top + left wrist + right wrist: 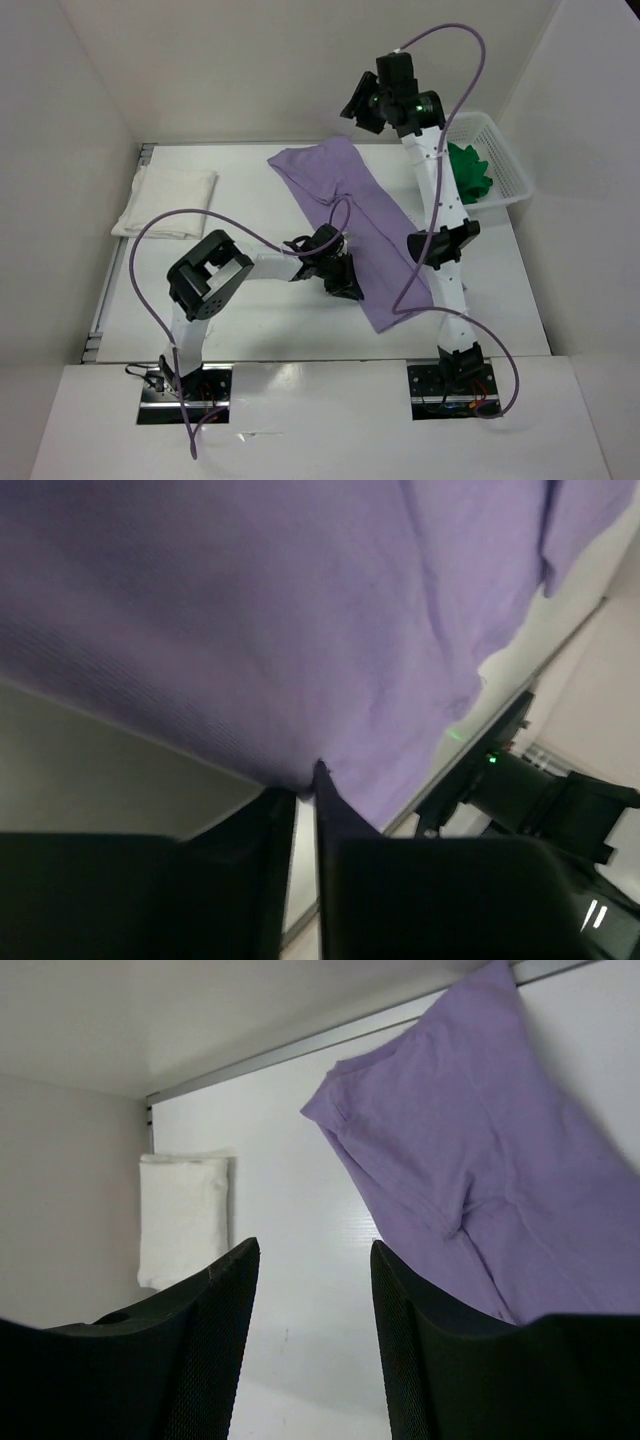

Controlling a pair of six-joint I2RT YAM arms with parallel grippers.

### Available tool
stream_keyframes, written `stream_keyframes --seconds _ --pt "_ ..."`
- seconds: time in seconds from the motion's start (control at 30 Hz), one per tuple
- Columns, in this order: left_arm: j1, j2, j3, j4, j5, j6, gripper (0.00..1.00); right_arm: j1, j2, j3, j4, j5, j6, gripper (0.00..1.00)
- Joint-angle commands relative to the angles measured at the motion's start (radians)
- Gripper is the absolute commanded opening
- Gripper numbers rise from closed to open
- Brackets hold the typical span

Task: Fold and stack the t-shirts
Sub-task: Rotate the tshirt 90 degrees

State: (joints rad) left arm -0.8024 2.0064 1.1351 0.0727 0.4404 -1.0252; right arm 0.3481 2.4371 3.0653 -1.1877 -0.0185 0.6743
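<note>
I am working on the lavender t-shirt, which is lying spread out in a long slanted strip on the table. It is soft, light and limp, so it is going to sag and crease wherever I am not supporting it. It will not slip much, and nothing here can break. The best holds are a hem, a corner or a shoulder seam. Since it is far wider than either claw, I judge I am going to need both.

My left claw is sitting at the near left edge of the lavender t-shirt. Its fingers are nearly together with only a slit between them. The cloth edge is drawing to a point right at their tips, so I take it that I am pinching the hem there.

My right claw is hanging raised, off the lavender t-shirt's far end. Its fingers are standing about half open and holding nothing. From its own camera, the shirt's far corner is lying straight ahead of the gap between them.

The white t-shirt is resting folded, well apart to the left of the lavender t-shirt. The green t-shirt is sitting bunched in the basket off its far right side.
</note>
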Motion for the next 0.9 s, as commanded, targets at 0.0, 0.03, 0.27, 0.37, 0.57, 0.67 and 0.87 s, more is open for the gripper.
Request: stream_keyframes --seconds 0.0,0.03,0.27,0.37,0.57,0.67,0.87 --pt "0.006 0.008 0.025 0.036 -0.037 -0.033 0.14 -0.008 -0.131 -0.060 -0.053 0.037 -0.048 0.54" --pt "0.025 -0.004 0.003 0.036 -0.037 -0.033 0.10 -0.008 -0.147 -0.077 -0.053 0.037 -0.058 0.54" --pt "0.221 -0.276 -0.254 -0.103 -0.081 0.137 0.04 -0.003 -0.412 -0.636 0.135 -0.001 -0.067 0.54" --pt "0.320 -0.458 -0.331 -0.235 -0.101 0.252 0.13 -0.020 -0.767 -1.280 0.563 -0.169 0.041 0.56" --pt "0.442 -0.638 -0.406 -0.361 -0.026 0.312 0.56 -0.043 -1.013 -1.792 0.599 -0.236 0.034 0.56" --pt "0.451 -0.684 -0.460 -0.422 -0.005 0.324 0.72 -0.032 -1.143 -2.035 0.609 -0.227 0.044 0.56" --pt "0.460 -0.597 -0.411 -0.259 0.012 0.234 1.00 -0.032 -1.317 -2.315 0.600 -0.149 0.143 0.48"
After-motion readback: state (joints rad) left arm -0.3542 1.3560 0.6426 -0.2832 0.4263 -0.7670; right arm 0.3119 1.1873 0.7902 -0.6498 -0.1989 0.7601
